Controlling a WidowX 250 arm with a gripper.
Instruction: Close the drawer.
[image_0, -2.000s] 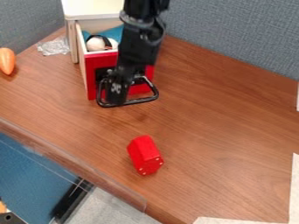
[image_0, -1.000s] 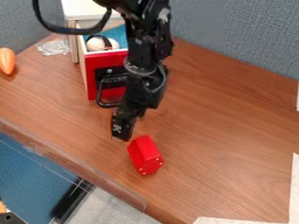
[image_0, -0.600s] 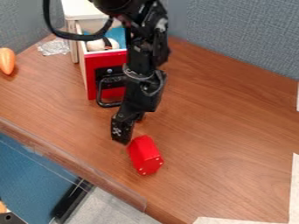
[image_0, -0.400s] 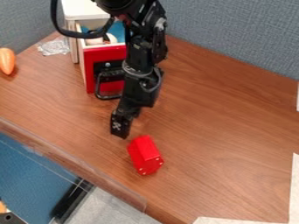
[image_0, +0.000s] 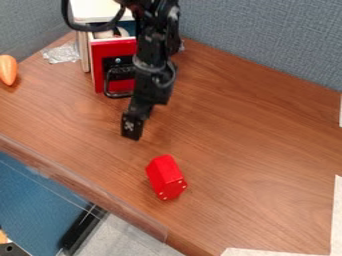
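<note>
Here we are at the wooden table (image_0: 234, 145), and the red-fronted drawer (image_0: 113, 50) is partly out of its pale cabinet (image_0: 97, 11), up by the table's back corner! Its black loop handle (image_0: 119, 96) points towards the front edge, and inside, there's a pale rounded object (image_0: 103, 34) with blue material (image_0: 126, 25) beside it.

In comes the black arm (image_0: 152, 57) from the top edge of the view, crossing in front of the drawer's right side. The black gripper (image_0: 131, 130) hangs tilted, out between the drawer and the front edge; whether it's open or closed, and whether it touches the drawer, I cannot tell. A black cable (image_0: 75, 25) loops across the cabinet!

Nearer the front edge, clear of the gripper, lies a red faceted block (image_0: 165, 176) with small pale dots on its end. Crumpled clear plastic (image_0: 63, 53) sits just beside the cabinet, on its left, and over by the table's left edge there's a smooth orange rounded object (image_0: 8, 69). Grey fabric partitions (image_0: 260, 40) line the back, and pale strips (image_0: 337, 215) mark the right-hand front corner.
</note>
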